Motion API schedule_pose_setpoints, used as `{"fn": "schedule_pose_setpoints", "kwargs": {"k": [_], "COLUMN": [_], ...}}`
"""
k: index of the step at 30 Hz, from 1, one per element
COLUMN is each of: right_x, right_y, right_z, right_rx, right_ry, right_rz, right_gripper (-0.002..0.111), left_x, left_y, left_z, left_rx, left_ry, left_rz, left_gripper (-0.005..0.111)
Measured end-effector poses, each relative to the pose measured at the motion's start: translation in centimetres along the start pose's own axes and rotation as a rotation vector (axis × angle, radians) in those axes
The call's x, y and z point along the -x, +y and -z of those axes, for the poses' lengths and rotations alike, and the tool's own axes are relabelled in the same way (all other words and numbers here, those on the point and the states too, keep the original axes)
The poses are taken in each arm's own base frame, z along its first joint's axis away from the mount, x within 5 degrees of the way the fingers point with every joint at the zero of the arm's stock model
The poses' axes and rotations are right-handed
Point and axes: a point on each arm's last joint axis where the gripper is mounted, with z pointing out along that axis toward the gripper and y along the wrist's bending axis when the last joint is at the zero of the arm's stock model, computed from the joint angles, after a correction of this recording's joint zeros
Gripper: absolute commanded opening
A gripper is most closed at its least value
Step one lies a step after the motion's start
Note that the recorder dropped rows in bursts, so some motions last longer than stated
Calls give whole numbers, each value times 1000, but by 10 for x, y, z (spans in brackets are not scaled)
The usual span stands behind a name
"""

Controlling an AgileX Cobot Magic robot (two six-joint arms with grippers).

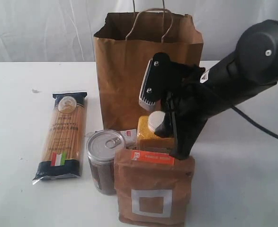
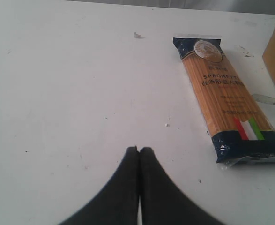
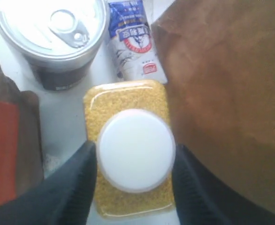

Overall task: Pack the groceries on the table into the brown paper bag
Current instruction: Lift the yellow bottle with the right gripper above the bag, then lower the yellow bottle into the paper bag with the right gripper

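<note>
So here's where we'd be nervous: the right claw (image 3: 133,157) has a finger hard up against each side of the white cap (image 3: 136,140) of the yellow bottle (image 3: 128,96). It looks like contact, but we can't tell if it's actually clamped yet. The bottle stands on the table (image 1: 25,94) near the middle, just in front of the bag (image 1: 129,75). The tin (image 1: 105,144) is just to its left and the pouch (image 1: 153,189) is right on its near side. The biggest worry for us is that the hold is on the cap only. It's round and smooth, so a light squeeze could let the bottle slide out or swing on the way up. One finger also sits really close to the bag wall, so it might drag the paper and shove or crumple the bag. The bag is tall too. If the lift isn't high enough, the bottle's base could hit the rim or catch in the handles (image 1: 148,23) and tip the whole thing. With everything packed this tight, a tilted bottle could also knock the pouch over or nudge the tin, and the little blue-label sachet (image 3: 132,42) behind it could get dragged along. The left claw (image 2: 138,149) is pinched shut on nothing, over bare table left of the spaghetti (image 2: 226,98), so we see no trouble there.
</note>
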Motion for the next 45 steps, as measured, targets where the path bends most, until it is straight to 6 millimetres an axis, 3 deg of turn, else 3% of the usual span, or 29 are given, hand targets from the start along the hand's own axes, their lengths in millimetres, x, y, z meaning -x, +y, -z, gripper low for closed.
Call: {"fn": "schedule_pose_setpoints", "kwargs": {"k": [10,13,22,26,31,36,42,45], "right_x": [11,12,12,14,42,83,110,120], "right_y": [3,4,8,10,-6,-37,-64,-77], "right_z": [55,62,76,96,149,198,215,213], "right_rx": [-114,-126,-127,-170,-288,-410,-511,-550], "right_ry": [-133,-148,-174,-242,-475,-740,-932,-988], "right_rz": [-81,-89,-176,-247,-405,-468,-495,-498], "right_gripper": [7,0,0,0,0,0,0,0], "left_x": [0,0,0,0,0,0,0,0], "left_y": [0,0,0,0,0,0,0,0], "left_z": [0,0,0,0,0,0,0,0], "left_rx": [0,0,0,0,0,0,0,0], "left_ry": [0,0,0,0,0,0,0,0], "left_rz": [0,0,0,0,0,0,0,0], "left_gripper": [0,0,0,0,0,0,0,0]}}
